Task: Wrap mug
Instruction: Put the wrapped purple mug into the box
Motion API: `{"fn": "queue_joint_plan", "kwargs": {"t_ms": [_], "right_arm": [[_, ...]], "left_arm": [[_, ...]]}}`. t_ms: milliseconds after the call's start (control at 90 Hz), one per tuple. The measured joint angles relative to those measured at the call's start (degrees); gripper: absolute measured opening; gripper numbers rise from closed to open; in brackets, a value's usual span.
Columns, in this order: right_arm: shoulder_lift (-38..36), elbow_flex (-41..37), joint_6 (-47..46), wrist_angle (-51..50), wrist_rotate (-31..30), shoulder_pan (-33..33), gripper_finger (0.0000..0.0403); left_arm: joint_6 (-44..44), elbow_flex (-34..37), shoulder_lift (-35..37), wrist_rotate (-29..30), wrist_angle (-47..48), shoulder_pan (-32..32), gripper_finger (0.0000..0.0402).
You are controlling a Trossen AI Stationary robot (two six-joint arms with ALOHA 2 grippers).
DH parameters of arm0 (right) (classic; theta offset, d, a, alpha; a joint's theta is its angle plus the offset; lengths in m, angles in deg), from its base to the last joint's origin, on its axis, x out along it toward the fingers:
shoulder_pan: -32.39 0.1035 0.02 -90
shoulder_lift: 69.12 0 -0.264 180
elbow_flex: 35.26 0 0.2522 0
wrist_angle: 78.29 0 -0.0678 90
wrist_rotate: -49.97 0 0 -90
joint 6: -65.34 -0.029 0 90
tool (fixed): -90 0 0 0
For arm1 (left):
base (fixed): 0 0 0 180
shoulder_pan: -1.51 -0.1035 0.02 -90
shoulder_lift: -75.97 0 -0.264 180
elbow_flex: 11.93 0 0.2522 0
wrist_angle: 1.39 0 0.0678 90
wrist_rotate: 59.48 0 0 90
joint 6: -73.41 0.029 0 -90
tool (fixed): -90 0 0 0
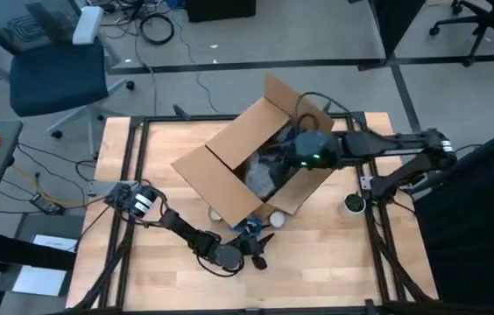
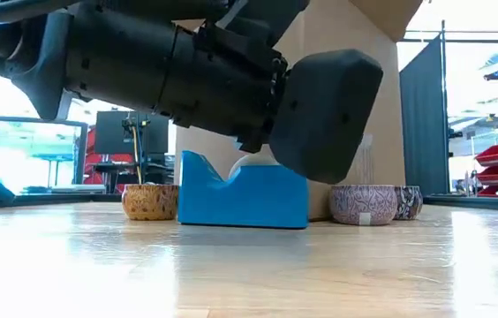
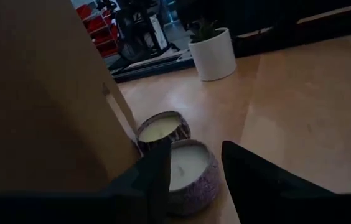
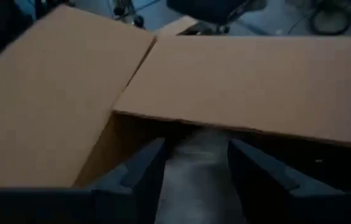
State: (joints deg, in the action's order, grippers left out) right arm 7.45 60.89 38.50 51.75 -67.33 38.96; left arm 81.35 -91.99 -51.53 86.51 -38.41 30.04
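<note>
No mug shows in any view. An open cardboard box lies at the table's middle with crumpled grey wrapping inside. My right gripper reaches in from the table's right and stands open over the grey wrapping; in the high view my right gripper is within the box's opening. My left gripper is low at the box's near side, open and pointing toward the table's right. Two candle tins stand just beyond its fingertips. In the high view my left gripper is beside a blue tape dispenser.
A small white pot with a plant stands near the right edge. Candle tins sit against the box's near wall. In the low view the blue dispenser stands before the box, under my left arm. Bare wood lies near and left.
</note>
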Motion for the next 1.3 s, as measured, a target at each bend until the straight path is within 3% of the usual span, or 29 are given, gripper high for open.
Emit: {"fn": "queue_joint_plan", "kwargs": {"t_ms": [144, 233, 344, 533, 622, 789, 867, 978, 1144, 1300], "right_arm": [[-2.1, 0.0, 0.1, -6.7, -3.2, 2.2, 0.0154], [-1.7, 0.0, 0.1, -10.3, -6.8, 3.2, 0.0154], [0.5, -0.1, 0.1, -11.9, -10.2, 3.5, 0.0154], [6.9, -0.8, 5.1, -9.2, -8.3, 2.3, 0.0154], [9.9, -0.7, 7.5, -6.2, -4.7, 2.3, 0.0154], [12.2, -0.7, 14.3, -1.4, 8.9, 3.8, 0.0155], [12.2, -0.8, 16.4, -0.9, 12.5, 5.5, 0.0153], [12.0, -0.9, 19.9, -1.0, 10.4, 7.9, 0.0153], [11.9, -0.9, 22.5, -0.4, 1.8, 10.1, 0.0153], [12.2, -1.2, 22.6, 0.9, 1.0, 11.4, 0.0153]], "left_arm": [[1.0, 0.0, 0.0, 0.6, 0.1, 0.1, 0.0129], [6.3, 0.0, 0.9, 4.2, 0.0, 1.1, 0.0129], [15.3, 0.0, 3.8, 15.1, -0.5, 4.2, 0.0129], [27.8, 0.0, 8.3, 33.5, -0.1, 9.6, 0.0129], [29.6, 0.2, 11.5, 34.2, -0.9, 11.5, 0.0129], [27.3, 0.2, 17.7, 34.2, -1.2, 13.7, 0.0129], [27.2, 0.2, 20.9, 34.2, -1.3, 15.0, 0.0129], [28.0, 0.2, 24.7, 34.1, -1.0, 16.8, 0.0129], [29.8, 0.2, 28.0, 34.1, -0.8, 17.8, 0.0129], [30.0, 0.2, 28.2, 34.1, -0.5, 17.7, 0.0129]]}}
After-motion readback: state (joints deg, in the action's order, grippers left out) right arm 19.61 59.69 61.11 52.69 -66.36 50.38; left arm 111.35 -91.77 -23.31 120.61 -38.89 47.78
